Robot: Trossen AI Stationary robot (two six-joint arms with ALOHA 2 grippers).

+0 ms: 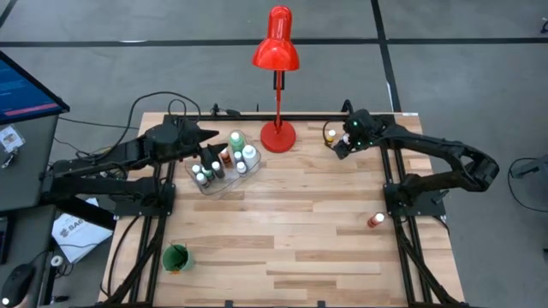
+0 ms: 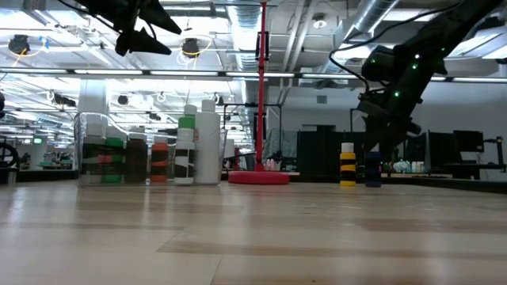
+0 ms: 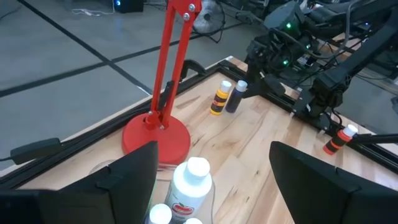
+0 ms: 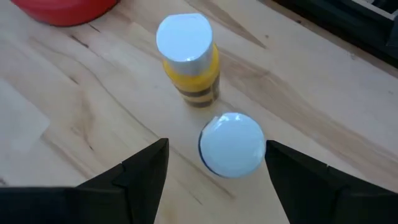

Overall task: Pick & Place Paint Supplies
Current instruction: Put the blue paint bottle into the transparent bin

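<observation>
A clear tub [image 1: 224, 164] at the far left holds several small paint bottles [image 2: 150, 154]. My left gripper [image 3: 211, 180] hovers open above the tub, over a white bottle [image 3: 189, 186]. Near the far right edge stand a yellow bottle [image 4: 186, 59] and, beside it, a dark bottle with a white cap [image 4: 232, 144], both upright on the table. My right gripper [image 4: 217, 171] slants down over the dark bottle, open. Its fingers stand on either side of the cap without touching it. An orange-red bottle [image 1: 374, 221] stands alone at the right edge.
A tall red desk lamp stands on its round base [image 1: 278, 135] at the far middle, between the tub and the two bottles. A green cup [image 1: 176, 257] sits near the front left corner. The middle and near part of the wooden table [image 1: 291, 239] lie bare.
</observation>
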